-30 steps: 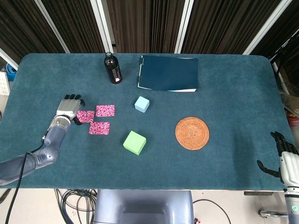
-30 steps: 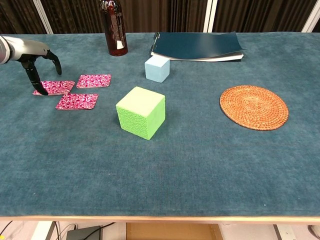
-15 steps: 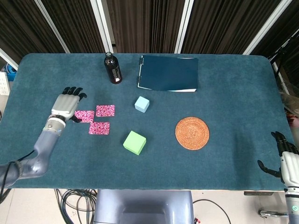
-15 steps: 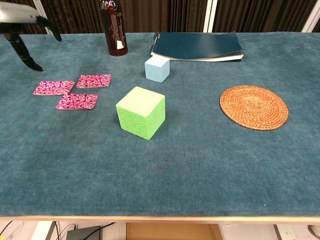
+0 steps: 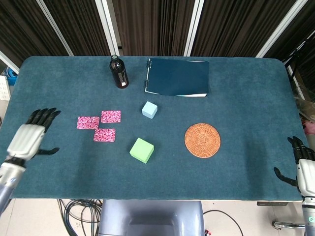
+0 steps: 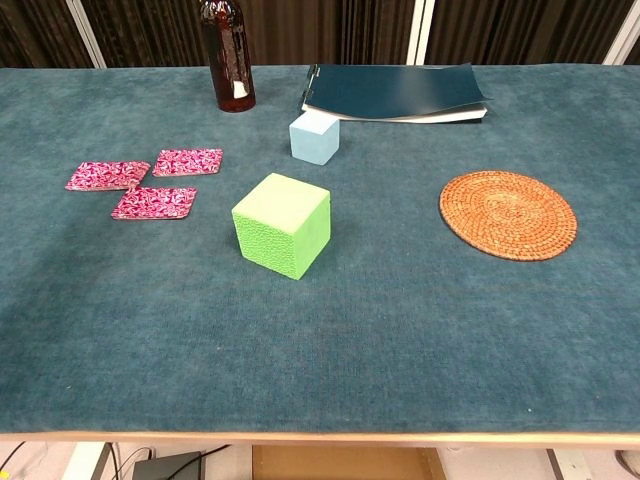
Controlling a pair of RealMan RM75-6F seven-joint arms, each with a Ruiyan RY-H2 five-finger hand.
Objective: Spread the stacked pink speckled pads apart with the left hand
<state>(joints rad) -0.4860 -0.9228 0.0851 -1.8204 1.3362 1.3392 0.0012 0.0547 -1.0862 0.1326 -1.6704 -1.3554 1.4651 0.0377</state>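
teal table [image 5: 236,88]; pink speckled pads [image 5: 99,126] spread; left hand [image 5: 28,137] empty.

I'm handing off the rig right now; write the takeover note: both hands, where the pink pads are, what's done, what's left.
Left hand: open, holding nothing, at the table's left edge, apart from the pads.
Right hand: open, holding nothing, at the table's right front corner.
Pink pads: three lie flat on the table, left of the green block. None is stacked, though their corners nearly meet.
Done: the stack is spread.
Left: probably nothing; widen the gaps if cleaner spacing is wanted.
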